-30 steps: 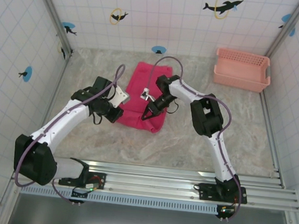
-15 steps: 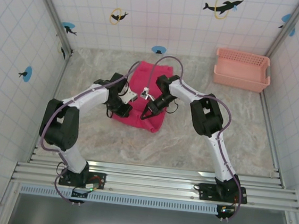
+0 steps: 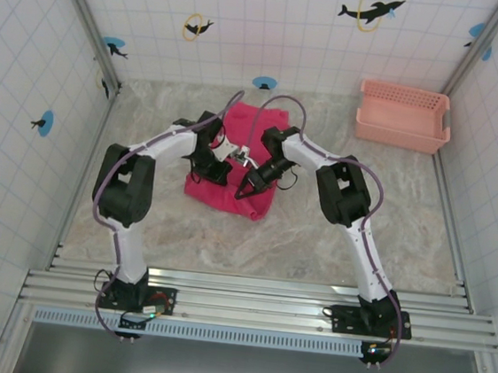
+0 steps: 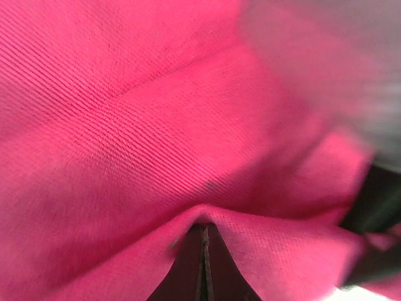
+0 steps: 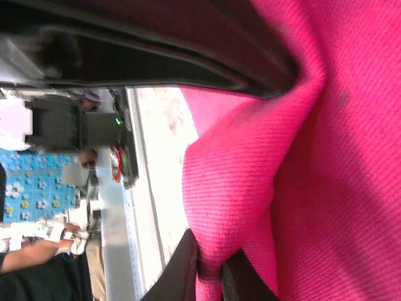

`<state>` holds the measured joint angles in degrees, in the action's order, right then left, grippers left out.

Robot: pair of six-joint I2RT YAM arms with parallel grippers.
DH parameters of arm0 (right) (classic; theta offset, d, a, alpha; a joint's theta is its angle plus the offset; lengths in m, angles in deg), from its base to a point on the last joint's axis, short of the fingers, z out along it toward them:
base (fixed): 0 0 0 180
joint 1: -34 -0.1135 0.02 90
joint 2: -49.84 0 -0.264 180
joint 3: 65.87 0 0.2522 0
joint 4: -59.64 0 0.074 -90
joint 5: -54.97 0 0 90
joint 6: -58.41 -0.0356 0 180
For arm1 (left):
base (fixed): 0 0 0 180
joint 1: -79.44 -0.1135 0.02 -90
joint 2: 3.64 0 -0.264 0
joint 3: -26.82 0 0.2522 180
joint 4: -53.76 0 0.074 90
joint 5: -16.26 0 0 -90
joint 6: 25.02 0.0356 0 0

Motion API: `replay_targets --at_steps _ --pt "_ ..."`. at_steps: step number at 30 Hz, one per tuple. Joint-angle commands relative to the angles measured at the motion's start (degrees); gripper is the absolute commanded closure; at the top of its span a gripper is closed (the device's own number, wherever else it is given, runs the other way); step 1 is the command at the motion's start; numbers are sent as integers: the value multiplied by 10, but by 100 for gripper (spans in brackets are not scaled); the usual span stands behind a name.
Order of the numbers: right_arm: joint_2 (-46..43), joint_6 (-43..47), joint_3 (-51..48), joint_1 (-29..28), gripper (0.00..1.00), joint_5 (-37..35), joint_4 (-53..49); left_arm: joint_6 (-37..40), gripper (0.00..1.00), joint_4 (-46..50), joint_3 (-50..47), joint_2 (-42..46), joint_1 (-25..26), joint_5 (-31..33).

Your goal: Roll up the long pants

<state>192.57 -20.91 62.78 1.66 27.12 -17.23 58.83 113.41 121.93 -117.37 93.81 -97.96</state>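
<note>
The bench [image 3: 269, 251] has the pants [image 3: 264, 130] lying about in the middle, folded into a long strip. Its long axis runs away from the arm bases, tilted a bit to the right at the far end.

Both arms are bent in over the near half of the strip, so neither one is clearly closer. The left gripper [image 3: 215, 172] sits on the left edge and the right gripper [image 3: 247, 189] is just beside it, toward the near right corner.

In the left wrist view, the left gripper's jaws are pressed together with a pucker of cloth tented right at the tips, so it looks like it's pinching a thin fold. In the right wrist view, the right gripper is clamped on a fat ridge of the pants that bulges up between its fingers [image 5: 188, 269].

My guess is everything turns on that long axis — most of the loose cloth lies beyond the grippers, toward the back wall. The roll has to go that way, with both pinches moving together, or it'll skew.
</note>
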Motion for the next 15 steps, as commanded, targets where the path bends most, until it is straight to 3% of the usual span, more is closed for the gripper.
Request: replay_targets --at_steps 1,4,7,9,11,15 --pt "-1 12 0 11 94 -3 1 -6 100 11 -16 -34 -2 5" --pt "-5 6 4 14 91 -16 1 -6 100 -1 -40 -37 -3 11" --pt "-26 0 -2 23 82 -49 0 -6 100 5 -39 -39 -6 18" --pt "-57 2 -13 35 72 -91 2 -4 100 6 -41 -38 -9 17" --pt "-103 14 -25 43 56 -135 -3 -3 100 5 -42 -37 -8 14" --pt "-199 45 -56 33 54 -231 -18 -4 100 6 -45 -36 -9 10"
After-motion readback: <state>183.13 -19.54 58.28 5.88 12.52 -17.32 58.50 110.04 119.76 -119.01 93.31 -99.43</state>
